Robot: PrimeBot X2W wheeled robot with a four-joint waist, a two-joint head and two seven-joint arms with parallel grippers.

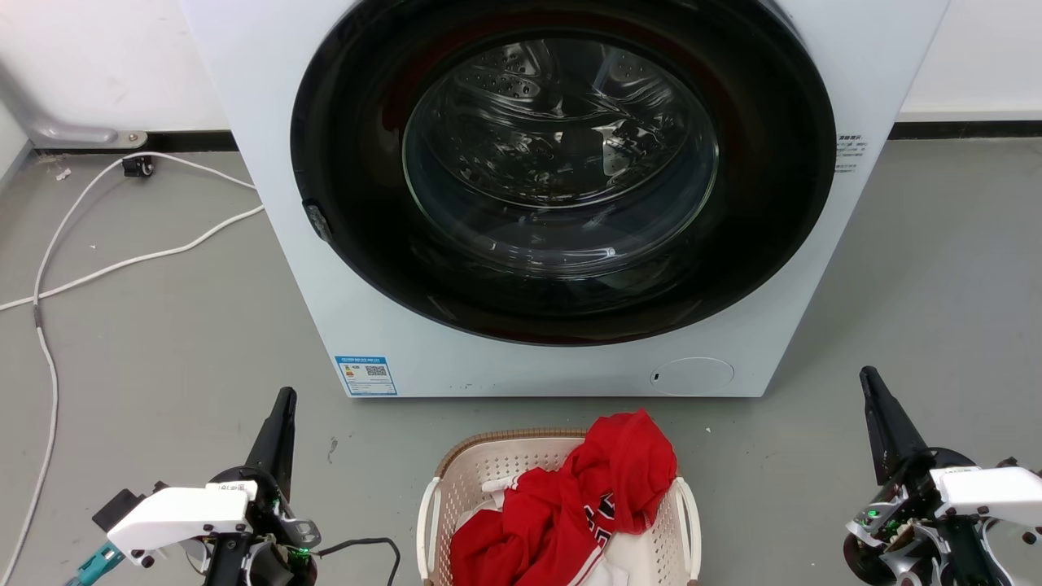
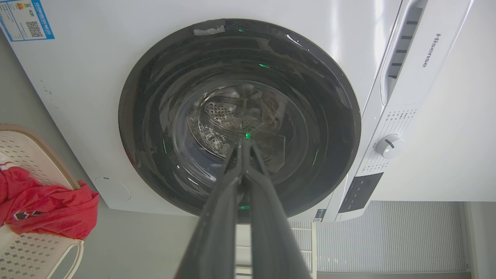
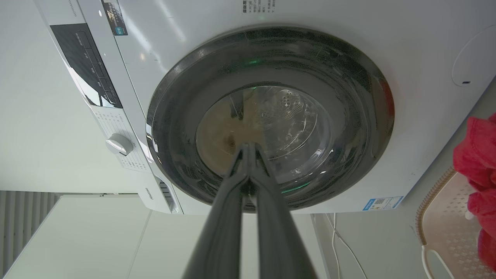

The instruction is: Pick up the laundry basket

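The laundry basket (image 1: 476,476), cream and perforated with a brown rim and white side handles, stands on the floor at the bottom centre, just in front of the washing machine (image 1: 269,187). A red garment (image 1: 570,505) is heaped in it. My left gripper (image 1: 284,400) is shut, low at the left, well clear of the basket's left handle. My right gripper (image 1: 868,378) is shut at the far right, also apart from the basket. In the left wrist view the basket (image 2: 27,149) sits at the left edge; in the right wrist view the basket (image 3: 445,217) sits at the right edge.
The washing machine's round dark door (image 1: 562,171) faces me, closed. A white cable (image 1: 49,268) trails over the grey floor at the left. Bare floor lies on both sides of the basket.
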